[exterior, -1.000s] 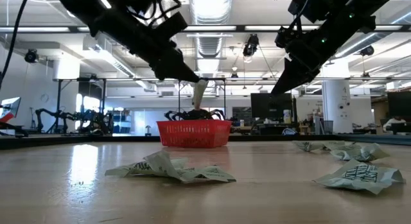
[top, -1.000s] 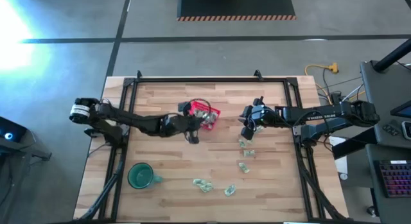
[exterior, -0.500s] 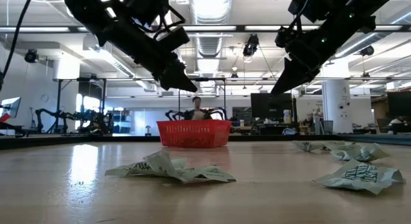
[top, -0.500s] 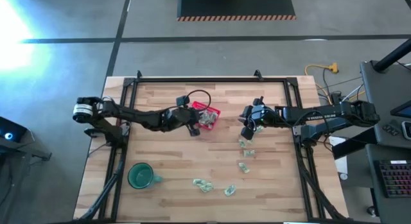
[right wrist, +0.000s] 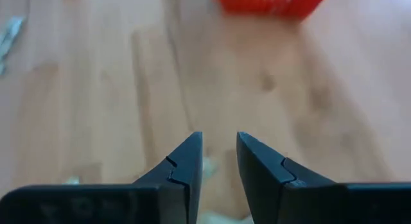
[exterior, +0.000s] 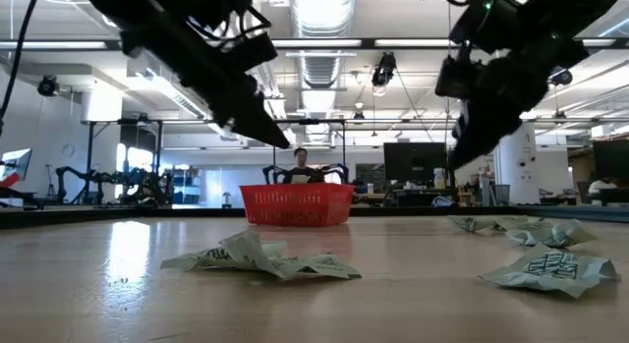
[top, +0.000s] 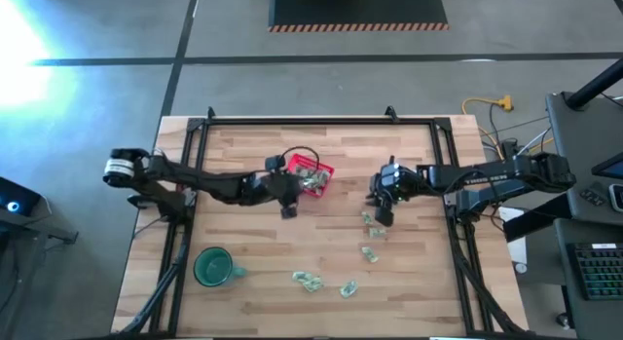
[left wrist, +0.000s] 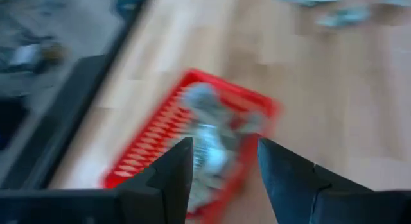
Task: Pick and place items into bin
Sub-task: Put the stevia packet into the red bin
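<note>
The bin (top: 311,176) is a small red mesh basket on the table's middle, holding several pale crinkled items (left wrist: 209,131). My left gripper (top: 290,207) hangs open just on the bin's near-left side, above the table, with nothing between its fingers (left wrist: 168,176). My right gripper (top: 382,216) hangs open over the wood beside a loose item (top: 369,219), touching nothing. More items (top: 370,253) lie toward the near edge, flat on the wood (exterior: 260,259).
A dark-green mug (top: 213,267) stands near the table's near-left corner. A black frame rail (top: 292,120) runs round the tabletop. Bare wood lies between the bin and the loose items (top: 309,280). In the low view a person sits far behind the bin (exterior: 297,203).
My left gripper has swung over the bin's edge and let go of the pale item it carried, which has dropped into the bin. My right gripper has gone down and toward the near edge, over the loose items.
</note>
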